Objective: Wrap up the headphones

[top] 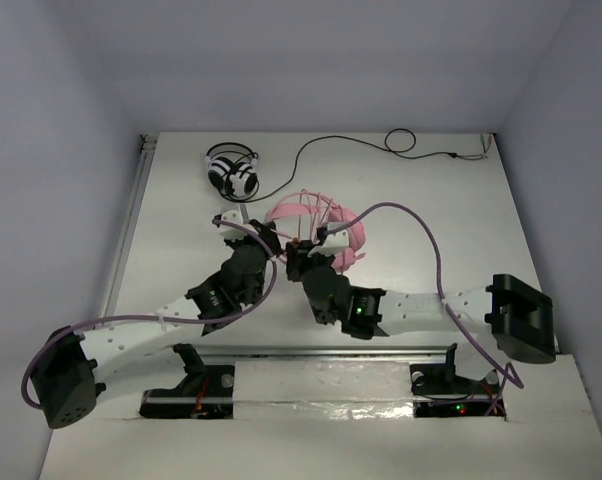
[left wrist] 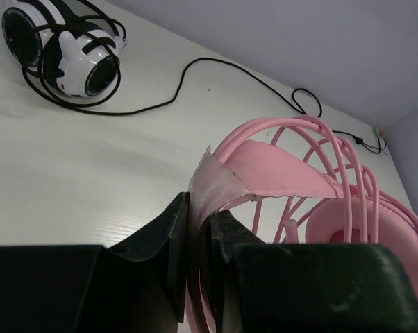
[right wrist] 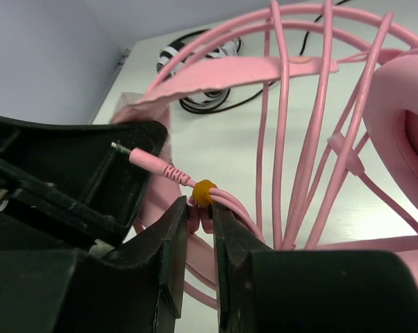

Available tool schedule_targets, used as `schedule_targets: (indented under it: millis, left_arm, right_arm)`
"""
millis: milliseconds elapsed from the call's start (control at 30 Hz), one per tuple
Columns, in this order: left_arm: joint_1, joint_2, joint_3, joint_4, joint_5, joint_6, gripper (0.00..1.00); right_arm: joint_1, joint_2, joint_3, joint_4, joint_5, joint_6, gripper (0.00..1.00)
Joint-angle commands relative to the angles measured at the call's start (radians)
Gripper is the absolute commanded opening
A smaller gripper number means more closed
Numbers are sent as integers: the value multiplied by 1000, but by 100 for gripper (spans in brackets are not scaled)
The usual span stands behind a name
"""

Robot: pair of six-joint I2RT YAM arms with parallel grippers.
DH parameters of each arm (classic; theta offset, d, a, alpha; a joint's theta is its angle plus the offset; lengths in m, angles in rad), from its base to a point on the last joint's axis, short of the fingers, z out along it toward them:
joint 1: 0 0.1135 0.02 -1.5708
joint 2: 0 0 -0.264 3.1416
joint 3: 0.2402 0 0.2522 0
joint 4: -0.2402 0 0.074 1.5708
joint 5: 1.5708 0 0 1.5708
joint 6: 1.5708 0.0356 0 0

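Note:
The pink headphones (top: 353, 232) are held up over the table's middle, their thin pink cable (top: 303, 204) wound in several loops over the headband (left wrist: 278, 170). My left gripper (top: 271, 243) is shut on the middle of that headband, pinched between the jaws (left wrist: 198, 215). Right beside it, my right gripper (top: 299, 255) is shut on the cable bundle (right wrist: 201, 215) just under a yellow ring (right wrist: 204, 191). The pink plug (right wrist: 150, 165) sticks out past the ring toward the left gripper's body (right wrist: 77, 173). A padded earcup (right wrist: 403, 125) shows on the right.
Black-and-white headphones (top: 231, 172) lie at the back left, and their black cable (top: 381, 140) runs along the far edge to the right. Grey walls close the table in on three sides. Purple arm cables (top: 421, 230) arc over the table.

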Motion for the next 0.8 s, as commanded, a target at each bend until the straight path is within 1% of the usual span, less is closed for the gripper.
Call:
schedule_targets:
  millis: [0, 67, 167, 233, 433, 533, 667, 700, 767]
  left_arm:
    - [-14, -13, 96, 127, 5, 4, 0]
    - [-14, -13, 101, 113, 11, 5, 0]
    - [-14, -11, 106, 84, 7, 1, 0]
    - [-14, -5, 113, 56, -10, 1, 0]
    - [-14, -1, 112, 36, 14, -19, 0]
    - [-14, 11, 113, 21, 23, -31, 0]
    - [-14, 53, 113, 4, 40, -53, 0]
    - [-14, 58, 110, 16, 40, -51, 0]
    - [-14, 68, 112, 27, 48, -44, 0]
  right_arm:
    - [-27, 33, 73, -150, -48, 80, 2]
    - [-50, 50, 114, -200, -59, 104, 1]
    - [-84, 86, 165, -319, -91, 132, 0]
    - [-97, 99, 180, -361, -99, 172, 0]
    - [-148, 105, 215, -454, -130, 203, 0]
    - [-148, 119, 235, -485, -148, 207, 0]
    - [-157, 142, 271, -531, -194, 200, 0]
    - [-157, 142, 271, -514, -212, 184, 0]
    - [-157, 151, 291, -536, -255, 184, 0]
